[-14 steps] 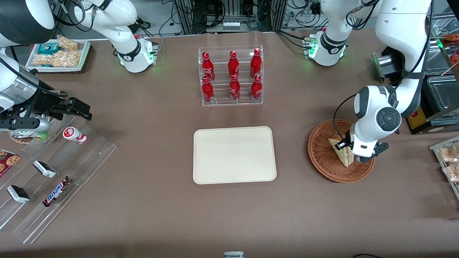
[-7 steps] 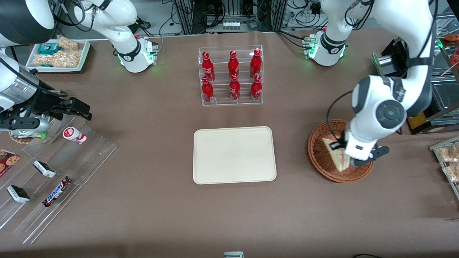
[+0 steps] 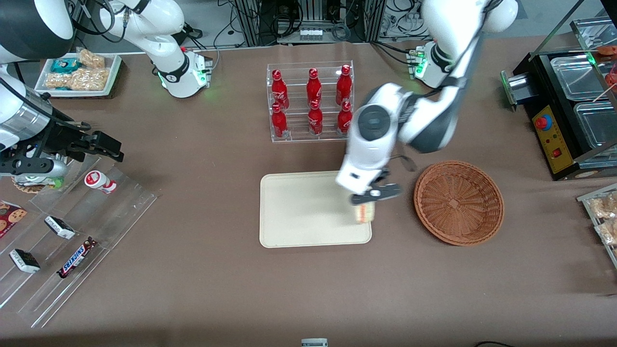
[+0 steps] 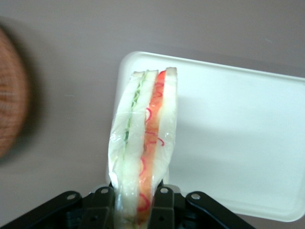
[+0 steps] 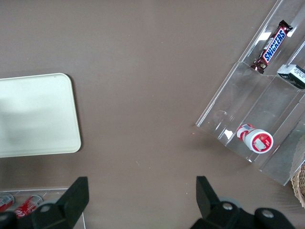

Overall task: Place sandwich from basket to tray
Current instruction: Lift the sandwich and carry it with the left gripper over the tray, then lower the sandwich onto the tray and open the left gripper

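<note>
The gripper [image 3: 365, 205] is hanging over the tray's [image 3: 299, 207] edge nearest the basket [image 3: 458, 202], right of center in the front frame, its jaws clamping the wrapped sandwich [image 4: 143, 143] between them. The sandwich is pointing down toward the tray. The basket is sitting on the brown table [image 3: 217, 289], holding nothing.

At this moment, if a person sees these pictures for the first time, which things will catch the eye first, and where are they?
First the gripper, shut on the wrapped sandwich above the edge of the cream tray that lies nearest the basket. Beside the tray sits the wicker basket, with nothing in it. Farther from the front camera, a clear rack holds six red bottles.
</note>
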